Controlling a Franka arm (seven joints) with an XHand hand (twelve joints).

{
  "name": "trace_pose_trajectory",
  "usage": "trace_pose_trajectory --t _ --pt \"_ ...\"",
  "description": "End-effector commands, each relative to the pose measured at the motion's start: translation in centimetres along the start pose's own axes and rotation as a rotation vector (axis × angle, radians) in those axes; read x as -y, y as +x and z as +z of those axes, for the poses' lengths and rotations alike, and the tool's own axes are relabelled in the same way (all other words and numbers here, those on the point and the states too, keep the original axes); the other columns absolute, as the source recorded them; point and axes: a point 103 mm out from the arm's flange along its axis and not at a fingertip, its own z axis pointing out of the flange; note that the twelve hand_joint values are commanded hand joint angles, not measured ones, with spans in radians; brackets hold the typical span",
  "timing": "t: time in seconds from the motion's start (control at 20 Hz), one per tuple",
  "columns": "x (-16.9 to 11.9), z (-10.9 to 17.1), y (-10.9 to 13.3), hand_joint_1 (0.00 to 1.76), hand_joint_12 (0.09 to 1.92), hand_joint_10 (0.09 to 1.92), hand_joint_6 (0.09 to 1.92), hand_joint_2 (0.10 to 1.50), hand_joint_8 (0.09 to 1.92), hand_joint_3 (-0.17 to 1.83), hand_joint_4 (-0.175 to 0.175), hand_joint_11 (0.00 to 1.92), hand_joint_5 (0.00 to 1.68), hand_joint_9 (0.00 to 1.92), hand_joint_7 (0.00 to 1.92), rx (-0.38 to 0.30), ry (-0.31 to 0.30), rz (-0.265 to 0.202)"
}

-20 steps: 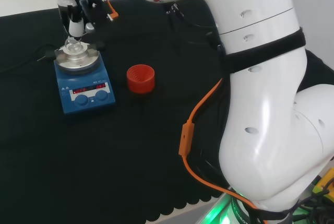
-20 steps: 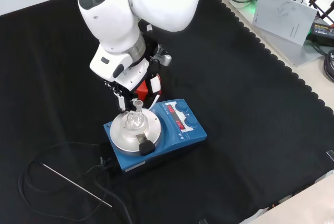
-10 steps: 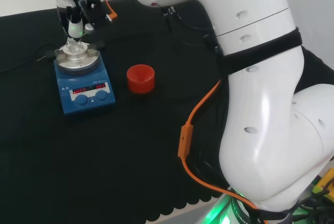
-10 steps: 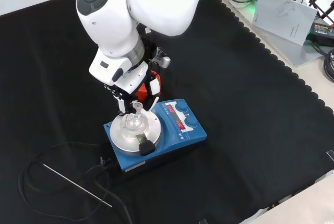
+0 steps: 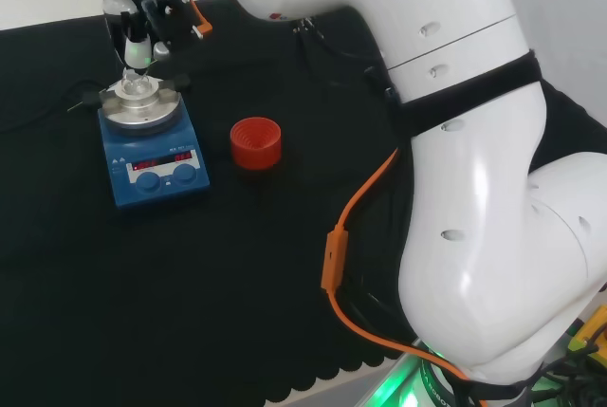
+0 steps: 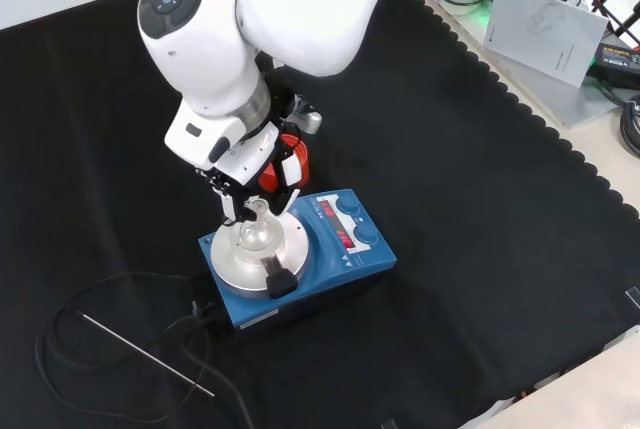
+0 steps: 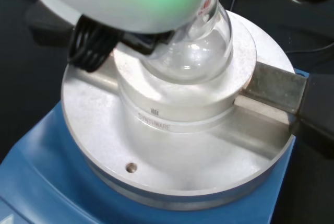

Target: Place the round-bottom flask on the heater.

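A black cloth [image 6: 480, 199] with a scalloped edge covers the bench, and on it the blue heater [image 6: 300, 257] serves as the landmark: a red ribbed ring [image 5: 255, 141] stands just to its right in the head view, and a thin metal rod [image 6: 145, 352] with a looping black cable lies to its lower left in the front view. The clear round-bottom flask [image 7: 195, 46] sits upright in the metal block on the heater's round plate [image 7: 104, 140], its bulb nested in the block's hollow. The hand [image 5: 142, 23] hangs directly above the heater with its fingers [image 6: 232, 204] pointing down around the flask's neck, though whether they pinch the neck or stand just clear of it cannot be told.
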Motion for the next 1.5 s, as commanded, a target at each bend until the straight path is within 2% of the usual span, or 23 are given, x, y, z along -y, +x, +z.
trace_pose_trajectory --t 0.05,0.5,0.55,0.65,0.75,0.85,0.95,1.05,1.25,1.4,1.5 --pt "-0.2 0.7 -0.2 1.21 0.78 0.14 0.66 0.48 0.48 0.93 -0.175 1.75 1.35 1.83 1.59 0.006 0.019 0.004" --pt "-0.5 1.3 0.0 1.20 0.81 0.14 0.71 0.50 0.58 0.91 -0.175 1.71 1.31 1.81 1.51 0.021 0.051 -0.002" --pt "-0.5 1.2 0.0 1.17 0.83 0.15 0.79 0.46 0.65 0.92 -0.175 1.68 1.21 1.80 1.43 0.027 0.058 -0.002" --pt "-0.4 1.0 -0.1 1.07 0.88 0.16 1.03 0.39 0.84 0.94 -0.175 1.60 0.86 1.69 1.17 0.050 0.073 -0.006" --pt "-0.4 0.9 -0.3 0.97 0.97 0.25 1.14 0.36 0.95 0.91 -0.175 1.49 0.54 1.54 0.97 0.060 0.092 -0.008" --pt "-0.3 0.8 -0.4 0.88 1.05 0.45 1.02 0.36 0.98 0.88 -0.168 1.39 0.29 1.35 0.82 0.070 0.114 -0.011" --pt "-0.3 0.8 -0.6 0.78 1.14 0.63 0.73 0.37 0.98 0.85 -0.132 1.27 0.13 1.16 0.64 0.076 0.130 -0.013" --pt "-0.2 0.8 -0.7 0.72 1.18 0.76 0.51 0.37 0.97 0.83 -0.111 1.21 0.09 1.04 0.54 0.077 0.141 -0.013" --pt "-0.1 0.7 -0.8 0.65 1.20 0.84 0.24 0.38 0.97 0.81 -0.080 1.17 0.04 0.95 0.43 0.089 0.174 -0.015" --pt "0.1 0.5 -1.1 0.58 1.23 0.85 0.10 0.37 0.95 0.80 -0.065 1.12 0.01 0.89 0.35 0.088 0.177 -0.009" --pt "0.2 0.3 -1.4 0.54 1.24 0.87 0.09 0.37 0.94 0.79 -0.059 1.09 0.01 0.86 0.33 0.086 0.186 -0.006"
